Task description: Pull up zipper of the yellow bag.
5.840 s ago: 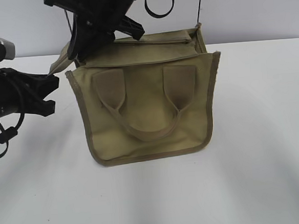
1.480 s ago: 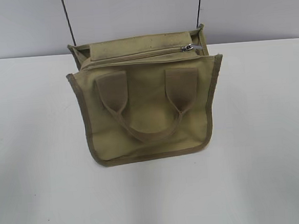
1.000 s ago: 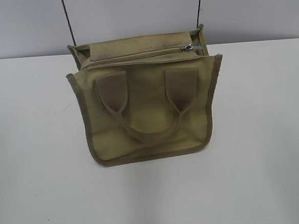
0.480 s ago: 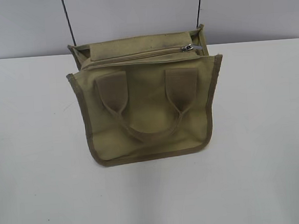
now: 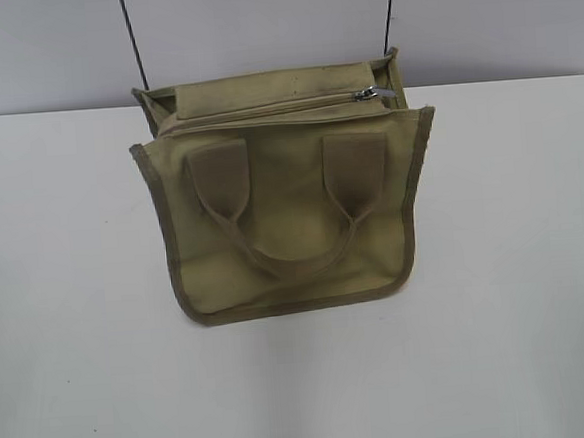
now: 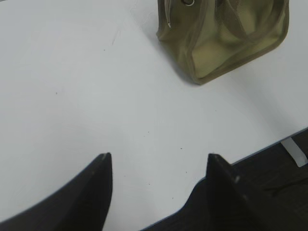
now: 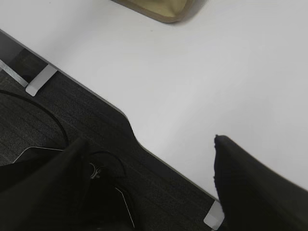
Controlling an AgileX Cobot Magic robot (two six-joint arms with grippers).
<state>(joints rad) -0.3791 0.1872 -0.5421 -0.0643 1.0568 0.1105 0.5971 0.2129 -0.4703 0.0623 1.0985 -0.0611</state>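
The yellow bag (image 5: 286,209) stands on the white table (image 5: 79,324), its looped handle hanging down its front. The zipper (image 5: 264,109) runs along the bag's top edge, and its silver pull tab (image 5: 368,93) sits at the right end. Neither gripper shows in the exterior view. In the left wrist view the left gripper (image 6: 159,156) is open and empty over the table's near edge, with the bag (image 6: 226,38) far off at top right. In the right wrist view the right gripper (image 7: 149,139) is open and empty over the table edge; a corner of the bag (image 7: 161,10) shows at the top.
Two thin black cables (image 5: 131,40) hang behind the bag against the grey wall. The table's front edge (image 7: 110,110) and dark floor with cables (image 7: 43,125) lie under the right gripper. The floor (image 6: 284,168) also shows at the right of the left wrist view.
About six seconds ago both arms were at the bag's top left; they have withdrawn from the exterior view. Over the last 1.5 seconds nothing has moved.
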